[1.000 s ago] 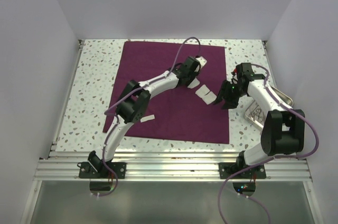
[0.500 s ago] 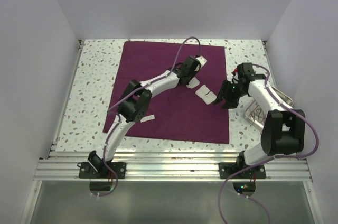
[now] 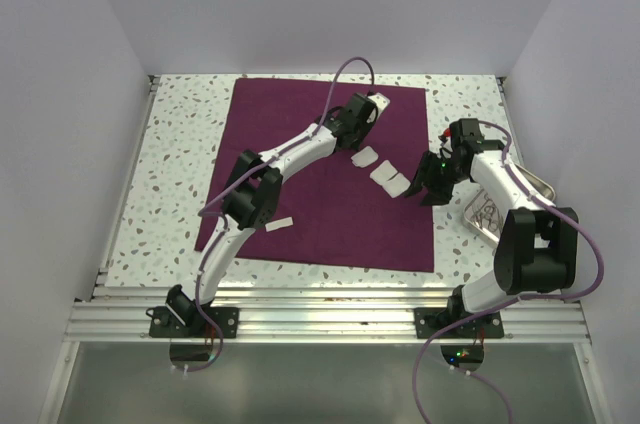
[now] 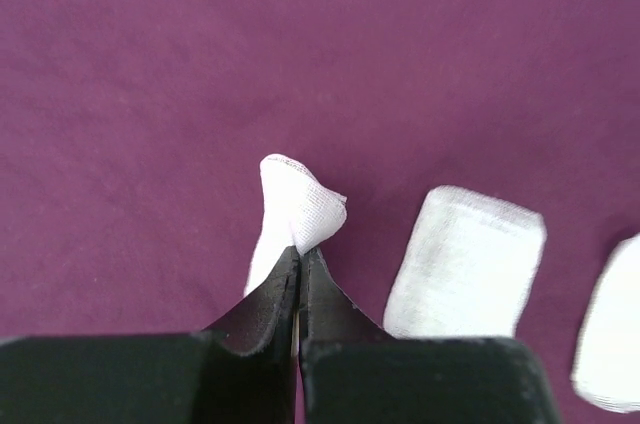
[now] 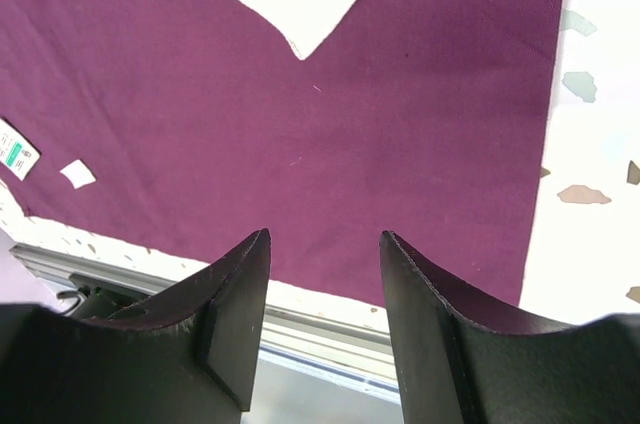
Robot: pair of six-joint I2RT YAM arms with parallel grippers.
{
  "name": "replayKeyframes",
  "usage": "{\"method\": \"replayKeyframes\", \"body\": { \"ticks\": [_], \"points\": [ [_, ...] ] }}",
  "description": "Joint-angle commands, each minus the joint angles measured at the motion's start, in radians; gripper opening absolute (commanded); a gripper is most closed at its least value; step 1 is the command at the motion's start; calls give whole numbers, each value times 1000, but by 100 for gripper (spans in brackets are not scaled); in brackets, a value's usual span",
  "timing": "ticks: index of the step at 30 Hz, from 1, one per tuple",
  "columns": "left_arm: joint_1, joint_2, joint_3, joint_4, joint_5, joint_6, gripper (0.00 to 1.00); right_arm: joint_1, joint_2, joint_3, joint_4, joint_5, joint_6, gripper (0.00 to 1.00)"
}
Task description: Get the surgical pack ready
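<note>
White arm links (image 3: 300,150), black joints (image 3: 250,201), purple cables (image 3: 356,60), black wedge-shaped jaws.

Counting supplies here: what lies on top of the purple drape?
Three white gauze squares lie flat on the drape; a pinched gauze sits in the shut left gripper; a white strip lies near its front edge. The left arm hides part of it.

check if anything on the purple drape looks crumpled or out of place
One gauze square is bunched into a peak, pinched in the left gripper, while the gauze pad beside it lies flat on the maroon drape. A small white strip lies alone on the drape, nearer the arm bases.
</note>
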Motion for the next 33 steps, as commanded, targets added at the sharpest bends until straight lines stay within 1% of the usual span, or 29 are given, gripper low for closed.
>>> {"method": "replayKeyframes", "body": {
  "ticks": [1, 5, 8, 13, 19, 25, 33],
  "points": [
    [4, -34, 78, -89, 43, -97, 0, -2, -7, 35, -11, -34, -16, 52],
    [2, -58, 65, -139, 97, -201, 0, -4, -1, 26, 8, -43, -8, 52],
    [-5, -65, 31, -144, 118, -232, 0, -4, 4, 15, 22, -54, 1, 52],
    [-25, -58, 32, -140, 123, -253, 0, -4, 14, 10, 26, -54, 1, 51],
    [-27, -45, 87, -156, 104, -296, 0, -4, 21, 12, 31, -52, -1, 51],
    [-27, -44, 92, -140, 135, -324, 0, -4, 31, 10, 35, -54, 1, 52],
    [-35, -33, 89, -117, 169, -326, 0, -4, 37, 9, 37, -54, 3, 52]
  ]
}}
